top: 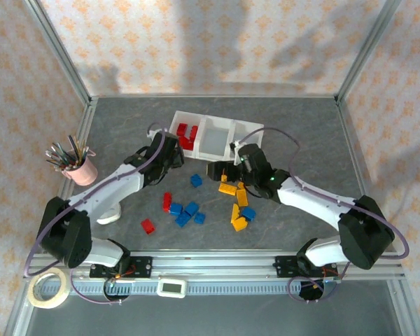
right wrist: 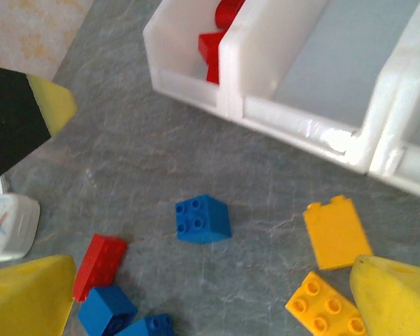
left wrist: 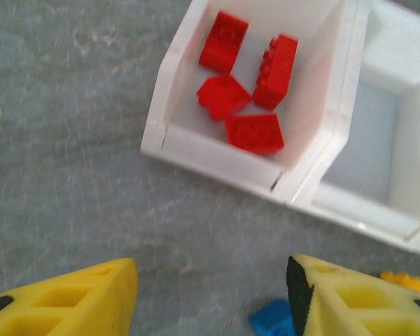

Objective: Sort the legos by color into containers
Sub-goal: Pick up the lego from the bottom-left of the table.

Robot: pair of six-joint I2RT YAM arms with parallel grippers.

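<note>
Several steps into the sort, judging by four red bricks [left wrist: 241, 87] lying in the left-hand bin [left wrist: 161, 133] of the row of bins [top: 217, 136]. Looks like the gap between a drop and the next pick. Left gripper [left wrist: 210, 294] hanging just in front of that bin, fingers [left wrist: 91, 297] apart, nothing between them. Right gripper [right wrist: 210, 280] well above the loose bricks, spread wide, gripping nothing either.

Next for the right side: choose one brick and close on it alone. Blue brick [right wrist: 203, 219] sitting by itself ahead of the fingers; yellow bricks [right wrist: 334, 231] near the right-hand finger, touching or nearly so. Calls for a straight descent and a square grip.

Middle bin [right wrist: 350, 70] bare as far as visible. Right-hand bin partly behind the arm in the overhead view, so hard to tell what lies inside.

Mind the white front walls of the bins, close ahead of both grippers; lift above the rim before carrying over. Open table left of the pile, one red brick [top: 148, 225] well apart there. Pink cup of pens [top: 82, 168] far left, out of the way. Keep the two arms from crowding at the middle.
</note>
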